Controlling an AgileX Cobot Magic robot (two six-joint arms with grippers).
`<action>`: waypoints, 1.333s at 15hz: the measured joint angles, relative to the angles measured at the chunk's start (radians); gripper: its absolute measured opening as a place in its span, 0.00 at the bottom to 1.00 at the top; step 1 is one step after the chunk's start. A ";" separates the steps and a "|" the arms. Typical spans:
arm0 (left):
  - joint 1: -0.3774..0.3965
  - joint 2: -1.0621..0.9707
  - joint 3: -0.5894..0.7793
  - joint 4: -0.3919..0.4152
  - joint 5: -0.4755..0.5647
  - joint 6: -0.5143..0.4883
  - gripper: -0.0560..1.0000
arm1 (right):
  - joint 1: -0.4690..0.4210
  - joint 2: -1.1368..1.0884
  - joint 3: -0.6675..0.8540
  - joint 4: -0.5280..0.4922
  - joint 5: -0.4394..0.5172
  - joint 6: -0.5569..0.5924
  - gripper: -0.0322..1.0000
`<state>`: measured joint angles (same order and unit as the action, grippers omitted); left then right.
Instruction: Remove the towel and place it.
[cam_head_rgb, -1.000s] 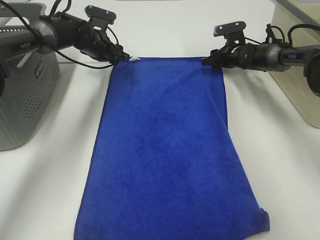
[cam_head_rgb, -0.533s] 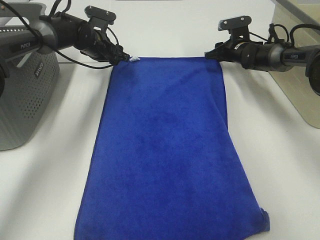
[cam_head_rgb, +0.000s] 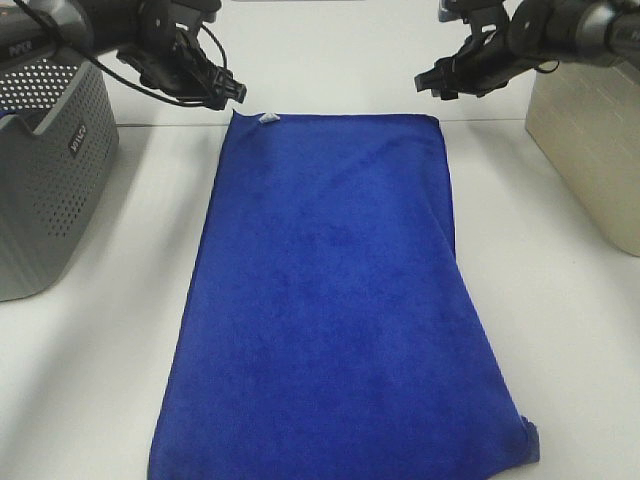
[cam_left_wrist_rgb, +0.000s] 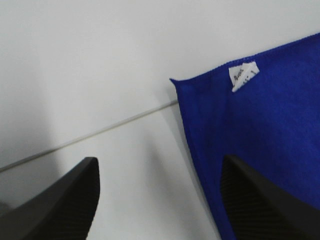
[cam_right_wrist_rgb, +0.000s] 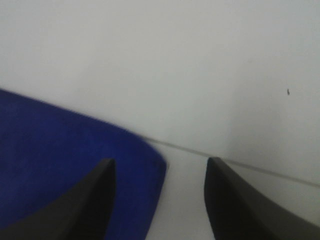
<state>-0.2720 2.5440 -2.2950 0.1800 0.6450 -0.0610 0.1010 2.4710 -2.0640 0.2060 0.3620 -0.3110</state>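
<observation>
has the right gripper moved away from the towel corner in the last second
Yes. The right gripper has lifted off the towel: it was at the towel's far right corner before, and now hangs above it with its jaws open, toward the back wall.

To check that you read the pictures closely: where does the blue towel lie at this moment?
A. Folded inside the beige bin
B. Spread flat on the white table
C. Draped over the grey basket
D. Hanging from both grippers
B: the towel lies flat on the table, and both open grippers, left and right, are clear of it.
</observation>
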 joint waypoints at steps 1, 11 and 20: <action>0.000 -0.039 0.000 -0.010 0.088 0.001 0.67 | 0.000 -0.061 0.000 0.012 0.139 0.000 0.56; 0.004 -0.402 0.000 -0.056 0.566 -0.030 0.81 | 0.001 -0.500 -0.002 -0.020 0.854 0.261 0.75; 0.354 -0.854 0.384 -0.105 0.570 0.092 0.81 | -0.192 -0.835 0.284 -0.041 0.854 0.269 0.76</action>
<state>0.0820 1.6900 -1.9110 0.0750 1.2150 0.0310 -0.0910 1.6360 -1.7800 0.1650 1.2160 -0.0420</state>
